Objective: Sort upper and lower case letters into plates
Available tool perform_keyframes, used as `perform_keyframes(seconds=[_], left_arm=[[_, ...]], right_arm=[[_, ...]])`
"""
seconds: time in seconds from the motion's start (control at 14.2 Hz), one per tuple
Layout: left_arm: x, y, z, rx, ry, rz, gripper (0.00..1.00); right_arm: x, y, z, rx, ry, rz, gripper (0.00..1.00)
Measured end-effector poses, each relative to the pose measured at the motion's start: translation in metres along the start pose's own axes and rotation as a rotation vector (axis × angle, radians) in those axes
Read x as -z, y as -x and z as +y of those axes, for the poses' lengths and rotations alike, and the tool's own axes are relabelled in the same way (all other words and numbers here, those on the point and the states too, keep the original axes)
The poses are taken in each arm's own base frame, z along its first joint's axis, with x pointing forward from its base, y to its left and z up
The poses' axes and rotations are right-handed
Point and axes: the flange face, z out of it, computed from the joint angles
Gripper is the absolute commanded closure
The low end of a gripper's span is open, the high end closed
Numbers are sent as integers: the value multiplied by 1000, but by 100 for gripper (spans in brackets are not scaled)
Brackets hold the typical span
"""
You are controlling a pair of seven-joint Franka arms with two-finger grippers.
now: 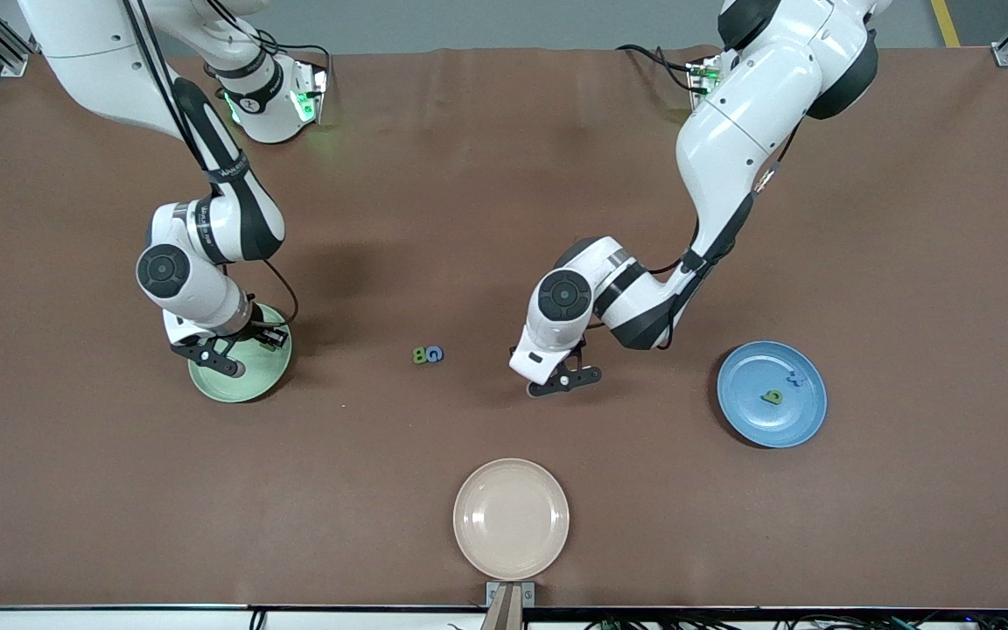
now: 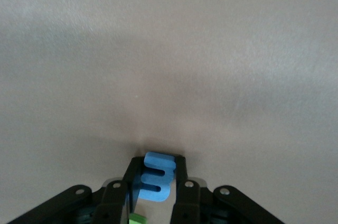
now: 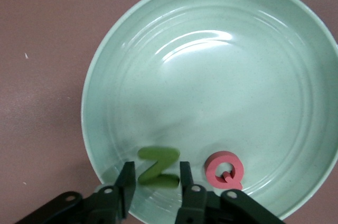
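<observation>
My right gripper hangs low over the pale mint green plate. In the right wrist view its fingers stand open, with a slim gap on each side of a green Z in the plate. A red Q lies in the plate beside the Z. My left gripper is over bare table between the loose letters and the blue plate. It is closing on a blue letter. A green B and a blue G lie together mid-table.
The blue plate holds a green letter and a small blue letter. A cream-beige plate sits near the table edge nearest the front camera. The table is covered in brown cloth.
</observation>
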Motion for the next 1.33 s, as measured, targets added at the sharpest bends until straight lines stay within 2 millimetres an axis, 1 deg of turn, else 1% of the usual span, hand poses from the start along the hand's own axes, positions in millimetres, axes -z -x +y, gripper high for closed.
perform_keyframes(seconds=[0.07,0.21,0.35,0.42,0.49,0.56,0.7,0.84,0.91,0.98,1.05,1.12,1.19,1.33], left_arm=[[6,-10,-6,14,-4,11,100],[28,-39,-28,59,-25,29,100],[55,-74,-58,83,-33,55,100],[67,-93,-78,77,-37,68,100],[77,-110,-99,66,-42,74,100],[84,-122,-121,46,-50,76,100],[95,-137,-165,-24,-78,71,100],[103,-146,-215,-114,-112,54,99],[105,-152,-244,-154,-122,47,95],[105,-157,-272,-174,-124,46,88],[102,-161,-297,-175,-121,48,64],[96,-164,-319,-166,-116,46,12],[87,-165,-335,-151,-111,41,0],[74,-163,-352,-128,-111,21,0]], right_arm=[[1,-1,-1,0,-2,3,0],[6,-5,-3,1,-8,13,0],[14,-8,-11,4,-2,-1,0],[21,-9,-20,0,-3,0,0],[29,-9,-33,-13,-10,9,0],[36,-4,-51,-27,-18,20,0],[45,13,-95,-65,-32,35,0],[41,27,-134,-98,-40,42,0],[35,31,-149,-115,-40,42,0],[27,33,-162,-128,-39,41,0],[19,34,-171,-140,-38,41,0],[12,33,-178,-150,-38,41,0],[7,32,-185,-160,-39,42,0],[1,34,-198,-180,-42,44,0]])
